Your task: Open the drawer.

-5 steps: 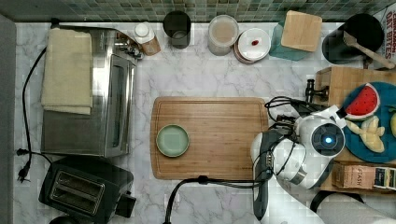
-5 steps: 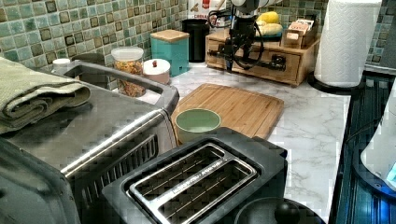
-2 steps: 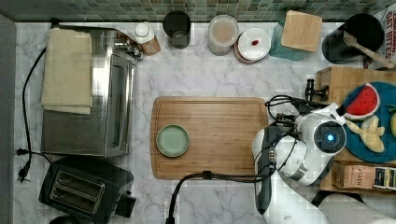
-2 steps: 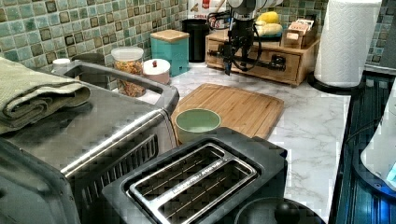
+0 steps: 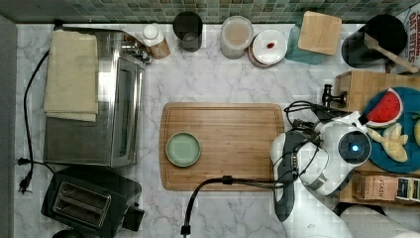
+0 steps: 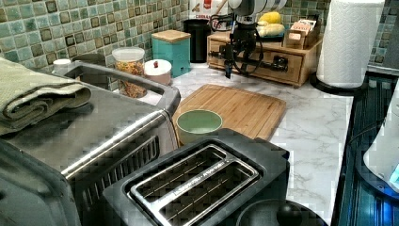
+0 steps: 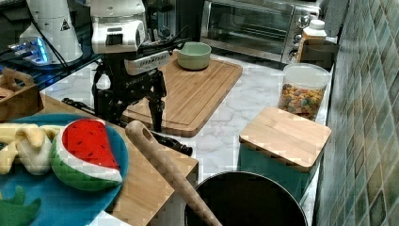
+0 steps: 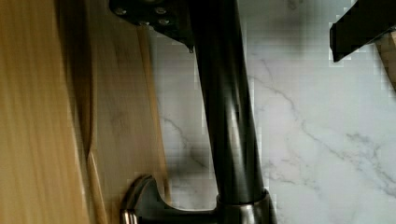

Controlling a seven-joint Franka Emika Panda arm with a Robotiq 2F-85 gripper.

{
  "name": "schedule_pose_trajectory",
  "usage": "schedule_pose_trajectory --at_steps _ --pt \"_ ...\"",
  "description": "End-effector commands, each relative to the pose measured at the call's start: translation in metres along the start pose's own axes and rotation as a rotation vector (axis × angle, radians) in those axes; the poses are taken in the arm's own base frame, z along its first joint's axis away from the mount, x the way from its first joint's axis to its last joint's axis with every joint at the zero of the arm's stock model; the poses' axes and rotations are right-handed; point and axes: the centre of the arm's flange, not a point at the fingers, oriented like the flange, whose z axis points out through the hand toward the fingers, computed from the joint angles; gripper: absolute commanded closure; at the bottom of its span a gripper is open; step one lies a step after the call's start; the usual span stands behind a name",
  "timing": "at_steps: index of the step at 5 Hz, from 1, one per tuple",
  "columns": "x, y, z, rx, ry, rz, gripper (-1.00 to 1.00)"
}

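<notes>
The drawer (image 6: 263, 59) is sitting in a low wooden stand at the right edge of the counter (image 5: 223, 84) as the top view shows it, its front facing the cutting board (image 5: 223, 144) and looking flush with the stand in the left view. Its long black bar handle (image 8: 229, 116) is running along the front on knobbed posts, one end post (image 5: 331, 95) poking out just beside the stand. The gripper (image 7: 134, 110) is hanging at the handle, between the drawer front and the near edge of the cutting board. Its fingers (image 7: 157, 110) are standing spread, with the bar lying in the gap between them and one finger tip well off the bar in the wrist view, so they are not clamping it. A green bowl (image 5: 183, 148) is resting on the cutting board near its far-left edge in the top view. A plate with a toy watermelon slice (image 7: 87, 150) is lying on top of the stand.
</notes>
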Motion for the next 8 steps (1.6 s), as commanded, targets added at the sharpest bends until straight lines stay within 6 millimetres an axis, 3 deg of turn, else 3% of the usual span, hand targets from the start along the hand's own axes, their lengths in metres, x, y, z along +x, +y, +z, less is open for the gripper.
schedule_pose_trajectory --at_steps 1,2,4,5,8 --pt "-0.065 -0.274 0.008 0.136 -0.134 -0.223 -1.00" --pt "-0.071 -0.294 0.003 0.125 -0.146 -0.244 -1.00" --pt "-0.085 -0.309 -0.013 0.142 -0.194 -0.224 -1.00" --pt "-0.093 -0.314 -0.025 0.126 -0.189 -0.153 -1.00" --pt "-0.093 -0.314 -0.025 0.125 -0.189 -0.153 -1.00"
